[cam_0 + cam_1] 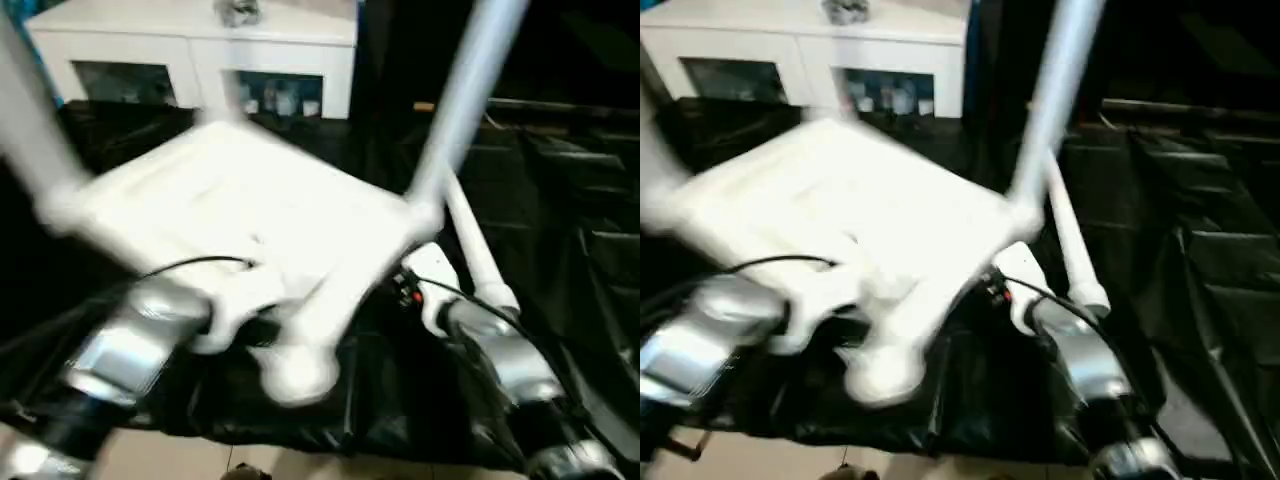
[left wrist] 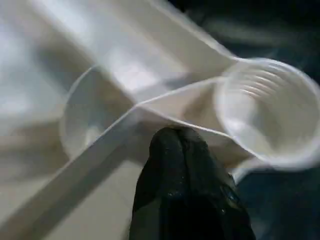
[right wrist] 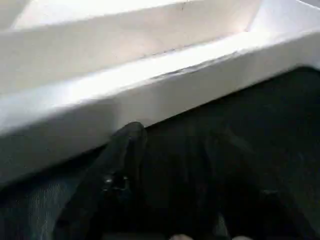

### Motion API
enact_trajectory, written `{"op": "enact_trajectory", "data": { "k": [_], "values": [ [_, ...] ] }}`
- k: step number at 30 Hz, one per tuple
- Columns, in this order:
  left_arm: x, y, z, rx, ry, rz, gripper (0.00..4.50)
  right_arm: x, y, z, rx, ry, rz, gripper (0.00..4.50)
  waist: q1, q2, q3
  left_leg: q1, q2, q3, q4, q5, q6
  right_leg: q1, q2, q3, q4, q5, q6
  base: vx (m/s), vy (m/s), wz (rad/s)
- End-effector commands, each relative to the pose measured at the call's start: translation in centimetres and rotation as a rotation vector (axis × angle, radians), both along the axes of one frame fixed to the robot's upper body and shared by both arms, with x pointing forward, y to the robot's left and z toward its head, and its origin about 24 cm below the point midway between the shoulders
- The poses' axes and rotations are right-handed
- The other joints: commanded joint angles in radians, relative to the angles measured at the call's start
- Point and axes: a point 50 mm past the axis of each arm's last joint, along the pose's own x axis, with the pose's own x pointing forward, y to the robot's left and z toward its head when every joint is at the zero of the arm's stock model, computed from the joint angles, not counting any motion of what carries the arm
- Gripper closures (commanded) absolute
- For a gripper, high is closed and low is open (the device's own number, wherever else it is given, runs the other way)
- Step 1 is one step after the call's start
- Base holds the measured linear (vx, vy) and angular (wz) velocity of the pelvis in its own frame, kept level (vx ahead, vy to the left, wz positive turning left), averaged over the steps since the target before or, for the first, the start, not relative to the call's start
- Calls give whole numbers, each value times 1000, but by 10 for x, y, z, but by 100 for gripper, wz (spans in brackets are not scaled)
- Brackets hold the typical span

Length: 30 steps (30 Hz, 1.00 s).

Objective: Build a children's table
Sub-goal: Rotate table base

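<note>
The tabletop (image 1: 240, 215) lies upside down and tilted over the black sheeting (image 1: 560, 250), roughly in the middle of the scene, with the white cabinet (image 1: 200, 60) standing behind it at the far side; three legs are already in their sockets and stand up from it, one leg (image 1: 25, 120) rising at the far left corner, another, blurred, at the far corner, the other leg (image 1: 465, 95) rising at the right corner; so by my reckoning the job is more than half done.

The fourth leg (image 1: 475, 245) lies loose on the sheeting just to the right of the tabletop, beside the right forearm.

The near corner socket (image 2: 267, 112) is bare, its threaded inside plain to see in the left wrist view; I would judge that the only socket left to fill.

The left gripper (image 2: 182, 165) has its black fingers pressed together at the rim by that near corner; from the wrist view it seems to be pinching the thin rib there, though the blur leaves me unsure; the right gripper (image 3: 165, 170) sits low under the right edge of the tabletop, one finger (image 3: 120, 160) showing just below the rim; its pincer is nearly shut and still closing, but I cannot tell whether it touches the plastic.

What remains, as I see it: fit the lying leg, the last one, then turn the whole table onto its feet.
</note>
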Motion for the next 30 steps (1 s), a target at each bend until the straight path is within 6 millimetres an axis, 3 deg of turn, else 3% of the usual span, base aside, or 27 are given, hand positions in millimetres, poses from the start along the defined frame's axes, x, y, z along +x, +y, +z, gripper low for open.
{"op": "enact_trajectory", "data": {
  "k": [1, 2, 7, 8, 10, 14, 15, 17, 18, 23, 24, 27, 30],
  "values": [
    [7, -11, 2, 0, -54, -11, 450, 5, 17, 11, 29, -54, 50, 263, 5, 8, -65, 20, 27, -19, -68, -289, -23, 41, -47, 40, -68, -226, -204, 0, 0, 0],
    [19, -16, 1, 5, -112, 44, 450, 7, 18, 10, 28, -57, 49, 276, 6, 4, -65, 20, 28, -19, -67, -293, -24, 43, -48, 40, -69, -236, -198, 0, 0, 0],
    [33, -14, 1, 38, -190, 111, 450, 8, 7, 10, 4, -70, -17, 316, 7, 4, -68, 18, 28, -23, -68, -295, -26, 47, -50, 38, -71, -262, -173, 0, 0, 0],
    [33, -14, 2, 40, -189, 111, 450, 9, 4, 10, 3, -73, -34, 323, 11, 17, -68, 22, 29, -23, -67, -292, -28, 42, -51, 38, -70, -257, -177, 0, 0, 0],
    [29, -12, 5, 18, -171, 88, 450, 11, -5, 15, 8, -77, -92, 329, 10, 13, -70, 23, 30, -22, -67, -288, -29, 44, -47, 38, -68, -229, -187, 0, 0, 0],
    [18, -11, 14, -47, -140, 28, 450, 19, -28, 37, 69, -130, -214, 329, 9, 24, -70, 23, 30, -20, -66, -287, -31, 43, -43, 37, -62, -179, -205, 0, 0, 0],
    [19, -11, 16, -60, -154, 32, 450, 22, -33, 42, 73, -144, -241, 303, 10, 29, -70, 25, 30, -21, -66, -293, -31, 44, -44, 37, -61, -182, -207, 0, 0, 0],
    [21, -11, 18, -87, -147, 47, 450, 25, -41, 47, 66, -156, -286, 296, 9, 24, -68, 24, 26, -19, -65, -300, -35, 44, -42, 37, -62, -192, -209, 0, 0, 0],
    [22, -13, 24, -136, -150, 47, 417, 32, -57, 58, 44, -176, -379, 290, 9, 23, -68, 23, 25, -18, -65, -301, -32, 45, -43, 36, -64, -208, -206, 0, 0, 0],
    [28, -17, 38, -265, -220, 76, 372, 43, -84, 73, 3, -187, -523, 243, 7, 21, -66, 22, 20, -15, -60, -286, -28, 45, -44, 35, -73, -280, -188, 0, 0, 0],
    [29, -19, 43, -302, -251, 88, 363, 46, -88, 76, 11, -186, -533, 219, 8, 21, -68, 21, 19, -14, -56, -277, -25, 45, -45, 35, -73, -284, -183, 0, 0, 0],
    [31, -21, 50, -359, -277, 116, 357, 49, -97, 80, 18, -169, -572, 211, 6, 19, -69, 15, 19, -16, -56, -255, -14, 48, -43, 32, -71, -273, -178, 0, 0, 0],
    [33, -21, 53, -376, -319, 135, 320, 52, -103, 81, 26, -153, -601, 176, 6, 19, -72, 16, 20, -14, -53, -239, -6, 47, -42, 32, -69, -246, -183, 0, 0, 0]
  ]
}}
